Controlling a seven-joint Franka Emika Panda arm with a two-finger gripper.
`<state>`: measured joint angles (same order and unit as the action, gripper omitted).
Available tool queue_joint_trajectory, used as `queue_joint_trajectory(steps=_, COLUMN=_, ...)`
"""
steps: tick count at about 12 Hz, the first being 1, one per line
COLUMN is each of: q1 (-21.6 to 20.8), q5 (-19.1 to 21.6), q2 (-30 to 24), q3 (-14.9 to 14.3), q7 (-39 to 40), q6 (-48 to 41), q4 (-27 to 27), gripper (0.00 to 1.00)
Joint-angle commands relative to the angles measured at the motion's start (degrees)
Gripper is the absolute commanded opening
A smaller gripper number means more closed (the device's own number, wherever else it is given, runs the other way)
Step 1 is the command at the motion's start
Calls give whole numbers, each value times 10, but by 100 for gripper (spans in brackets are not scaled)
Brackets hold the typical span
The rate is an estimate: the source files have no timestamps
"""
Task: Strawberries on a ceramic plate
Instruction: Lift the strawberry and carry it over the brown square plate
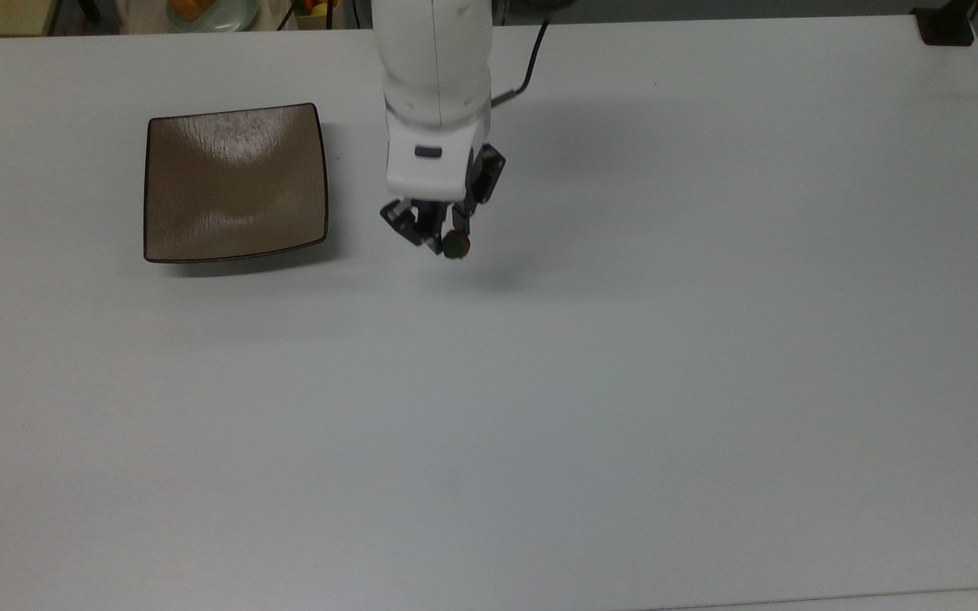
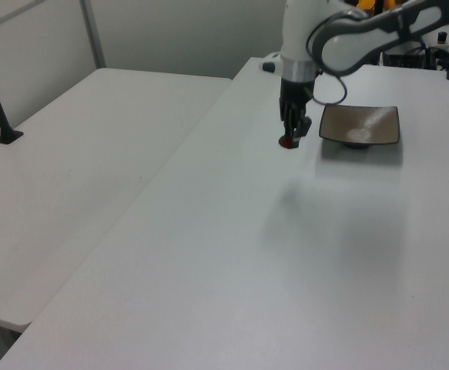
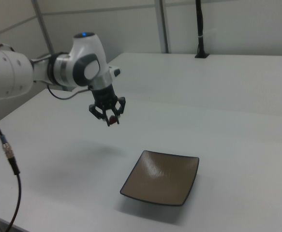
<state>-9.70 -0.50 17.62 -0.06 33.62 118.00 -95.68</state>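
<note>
Plain white table (image 1: 625, 382), bare surface open on all sides. Black two-finger gripper (image 1: 442, 240) pinches the small red strawberry with green cap (image 1: 456, 245), lifted above the tabletop. Square glossy tan-brown ceramic plate with dark rim (image 1: 234, 182) at 9 o'clock from it in the top view, apart. No readable writing.
</note>
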Motion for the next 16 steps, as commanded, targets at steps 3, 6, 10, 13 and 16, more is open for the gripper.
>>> queue_joint_trajectory(steps=3, q1=37, q5=5, q2=-114, q3=-8, q7=-3, q6=-131, q4=-13, gripper=5)
queue_joint_trajectory(steps=6, q1=75, q5=5, q2=-143, q3=-10, q7=3, q6=-177, q4=-13, gripper=5)
queue_joint_trajectory(steps=10, q1=143, q5=9, q2=-145, q3=-8, q7=77, q6=-187, q4=-14, gripper=5)
queue_joint_trajectory(steps=13, q1=192, q5=8, q2=-132, q3=-9, q7=178, q6=-180, q4=-18, gripper=6)
queue_joint_trajectory(steps=16, q1=215, q5=5, q2=-88, q3=-10, q7=214, q6=-147, q4=-28, gripper=6)
